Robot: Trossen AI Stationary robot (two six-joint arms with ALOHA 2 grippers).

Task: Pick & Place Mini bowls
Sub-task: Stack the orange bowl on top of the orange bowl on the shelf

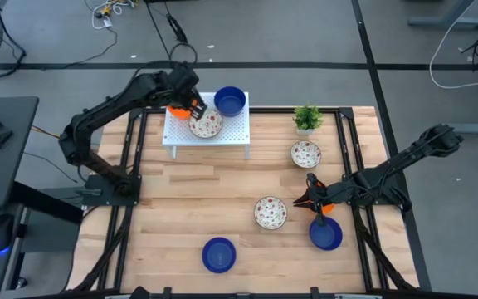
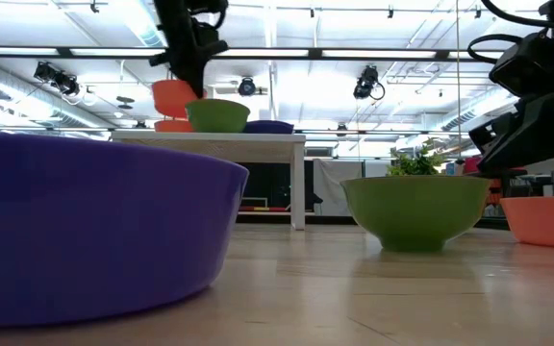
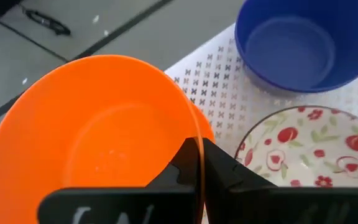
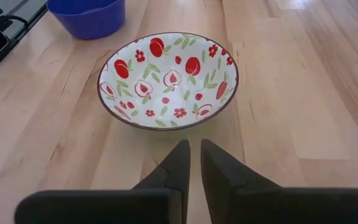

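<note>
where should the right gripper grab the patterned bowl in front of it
Pinch the near rim of the patterned bowl, one finger inside and one outside, coming down from above. It sits upright and open, and its wall is thin. The right gripper would likely need to open wider first.

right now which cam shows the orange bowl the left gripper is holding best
The left wrist view: the orange bowl fills it, its rim pinched by the left gripper. The high view shows only an orange sliver under the arm; the low view shows its side; the right wrist view misses it.
</note>
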